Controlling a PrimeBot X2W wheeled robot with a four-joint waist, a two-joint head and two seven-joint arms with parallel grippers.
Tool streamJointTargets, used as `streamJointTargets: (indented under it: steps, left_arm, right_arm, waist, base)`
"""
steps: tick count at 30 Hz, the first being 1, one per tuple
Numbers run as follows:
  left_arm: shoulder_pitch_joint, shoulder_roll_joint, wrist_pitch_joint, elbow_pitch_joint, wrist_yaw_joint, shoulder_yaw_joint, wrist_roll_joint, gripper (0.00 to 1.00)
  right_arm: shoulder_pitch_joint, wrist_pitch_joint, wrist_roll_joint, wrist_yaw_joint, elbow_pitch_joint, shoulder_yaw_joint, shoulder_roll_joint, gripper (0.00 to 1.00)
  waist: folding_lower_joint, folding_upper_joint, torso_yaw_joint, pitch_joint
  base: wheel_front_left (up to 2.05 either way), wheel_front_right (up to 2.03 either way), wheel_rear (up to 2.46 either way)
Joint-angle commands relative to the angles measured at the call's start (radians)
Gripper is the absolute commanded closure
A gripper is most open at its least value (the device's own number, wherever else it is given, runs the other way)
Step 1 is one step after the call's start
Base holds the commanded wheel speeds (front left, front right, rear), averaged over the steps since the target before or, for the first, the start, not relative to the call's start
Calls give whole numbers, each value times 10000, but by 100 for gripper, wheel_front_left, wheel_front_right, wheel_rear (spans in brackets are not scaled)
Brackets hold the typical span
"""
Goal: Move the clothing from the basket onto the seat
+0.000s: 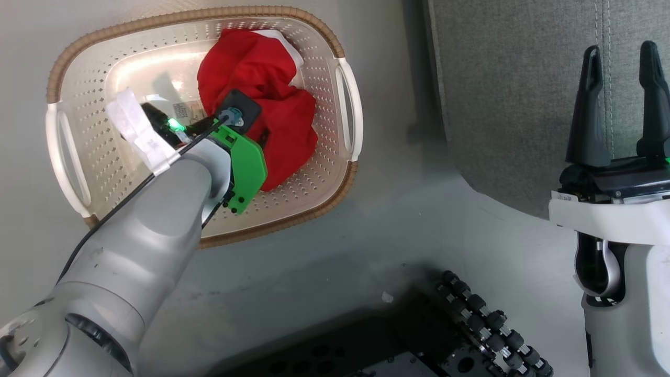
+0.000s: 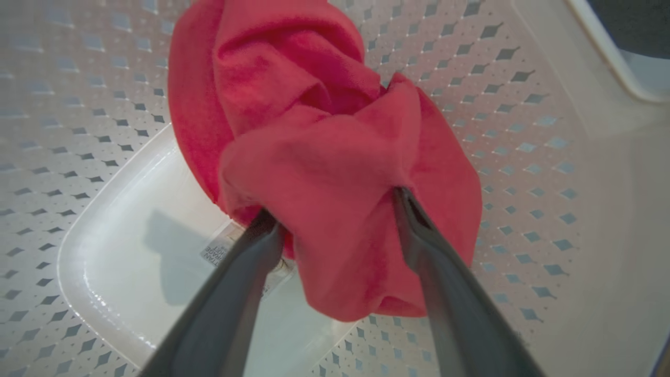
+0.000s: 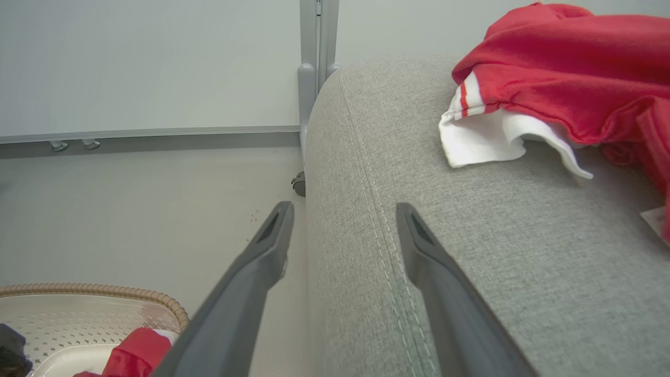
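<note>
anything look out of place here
Nothing spilled or broken. One red garment lies crumpled on the seat, the other garment bunched in the basket with the open left gripper astride it. A pale scrap lies on the floor.

Basket [image 1: 99, 173]: cream-white plastic, pierced all over with small diamond holes. Its rim [image 1: 172, 18] is brown with a woven look. Basket garment [image 1: 261, 78]: plain bright red, with a white patch at its far edge. Seat garment [image 3: 565, 63]: red, with white trim and thin red stripes. Seat [image 3: 523, 251]: grey woven fleck with a paler stitched seam. My left pincer [image 2: 335, 204] and my right pincer [image 3: 343, 207]: dark grey. My wrist bracket [image 1: 246, 167]: bright green. Floor [image 1: 398, 209]: pale grey.
</note>
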Motion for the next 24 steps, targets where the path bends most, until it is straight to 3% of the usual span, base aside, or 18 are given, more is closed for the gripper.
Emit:
streamJointTargets:
  steps: [1, 2, 10, 17, 24]
  left_arm:
    - [-182, 92, -141, 33, -17, -100, -72, 60]
    - [-249, 62, -256, 108, -17, -189, -180, 100]
    - [-110, -188, -1459, 502, -17, -567, -614, 100]
    - [581, -614, -2565, 781, -3, -555, -865, 100]
    - [1808, -701, -2709, -526, 690, 251, -724, 100]
  right_arm:
    - [-113, -28, 20, -14, -48, -11, -1, 0]
    - [-122, -28, 4, -12, -47, -10, -1, 0]
    - [-141, -28, -252, -14, 82, 112, -3, 0]
    - [108, -28, -464, -14, 227, 247, -172, 0]
    - [589, -28, -551, -14, 560, 503, -254, 0]
  waist:
    - [-1, 0, -13, 26]
    - [-1, 0, -1, 20]
    - [-1, 0, 187, -554]
    - [-1, 0, 647, -1982]
    - [-1, 0, 1141, -3880]
  base:
    - [0, 0, 0]
    - [0, 0, 0]
    - [0, 0, 0]
    - [0, 0, 0]
    - [0, 0, 0]
